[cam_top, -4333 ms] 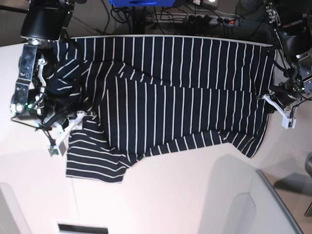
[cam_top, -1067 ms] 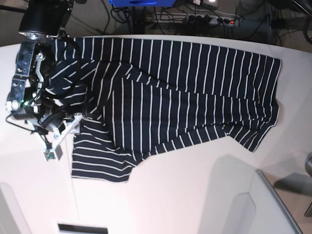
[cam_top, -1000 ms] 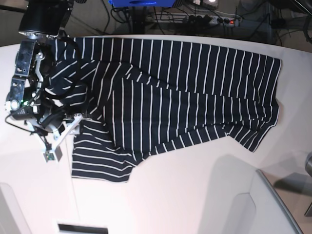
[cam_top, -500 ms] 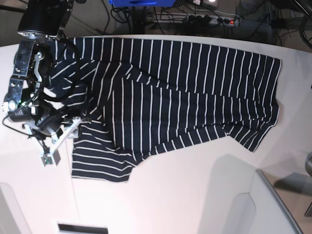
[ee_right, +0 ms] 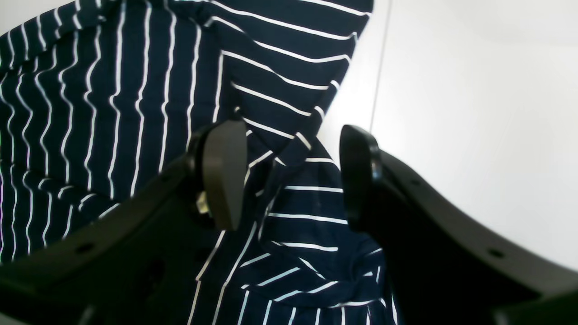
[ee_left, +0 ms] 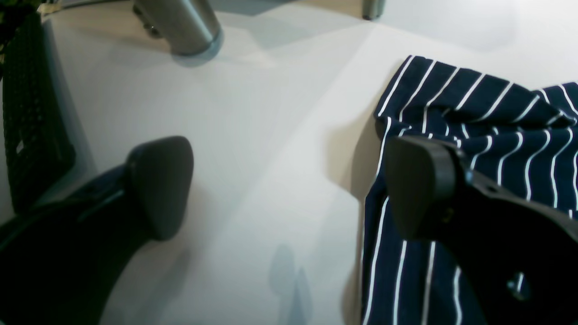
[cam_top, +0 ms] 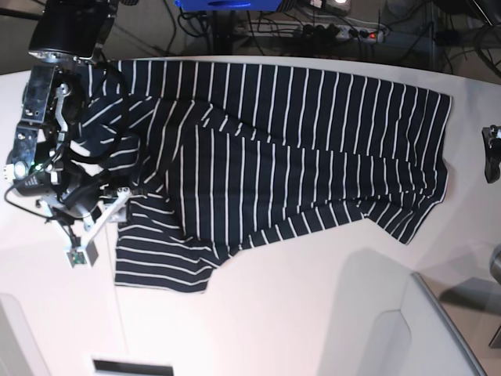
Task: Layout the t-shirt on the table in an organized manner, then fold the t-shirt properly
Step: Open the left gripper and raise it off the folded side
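The t-shirt (cam_top: pixel 297 149), dark navy with thin white stripes, lies spread across the white table (cam_top: pixel 274 329), its lower half rumpled and a sleeve (cam_top: pixel 160 262) sticking out at the near left. My right gripper (cam_top: pixel 97 227) hangs open at the shirt's left edge. In the right wrist view its fingers (ee_right: pixel 223 174) stand apart over a folded ridge of the t-shirt (ee_right: pixel 298 216), gripping nothing. My left gripper (ee_left: pixel 289 189) is wide open above bare table (ee_left: pixel 253 135), with the t-shirt corner (ee_left: pixel 487 113) just beside its right finger. Only a dark tip of that arm (cam_top: pixel 491 160) shows in the base view.
A power strip (cam_top: pixel 344 31) and cables lie beyond the table's far edge. Raised white panels (cam_top: pixel 376 313) sit at the near right. A metal post (ee_left: pixel 180 22) and a black mesh object (ee_left: pixel 27 113) stand off the table near my left gripper. A thin seam (ee_right: pixel 379 90) crosses the tabletop.
My right gripper has drifted slightly left and toward the near edge, still open. A tip of the left arm has come back into the base view at the right edge. The shirt has shifted slightly to the right.
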